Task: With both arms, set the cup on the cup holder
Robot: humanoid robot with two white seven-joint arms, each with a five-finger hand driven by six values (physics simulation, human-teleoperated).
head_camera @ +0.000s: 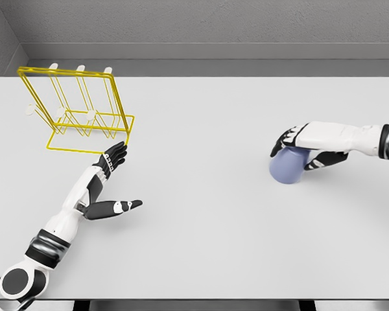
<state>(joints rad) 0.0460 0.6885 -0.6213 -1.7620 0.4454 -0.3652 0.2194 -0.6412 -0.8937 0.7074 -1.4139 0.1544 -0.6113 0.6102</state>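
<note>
Head view, looking down on a pale grey table (201,240) that fills most of the frame; grey walls behind it.

Cup holder (78,110): a yellow wire rack, standing at the far left of the table. Rectangular wire base lies flat on the surface; a wire frame rises from it and leans back toward the wall. Several white-tipped pegs stick out of it, three along the top bar and a few lower down. Nothing hangs on any peg.

Cup (286,166): pale blue-violet, on the right side of the table, well apart from the rack. It is under the hand, rounded body toward the camera. Cannot tell where its opening faces.

Right hand (297,150): arm enters from the right edge, white forearm with a dark band near the frame edge. The hand sits on top of the cup, dark fingers (280,144) curled over the upper left of it, thumb wrapping the right flank. It grips the cup; the cup appears to rest against the table.

Left hand (109,178): arm comes up from the lower left corner, white with dark joints. The hand hovers just in front of the rack's near right corner, palm flat, fingers stretched out and pointing up toward the rack, thumb extended sideways to the right. It holds nothing. Fingertips are near the base wire; contact cannot be judged from this angle.
</note>
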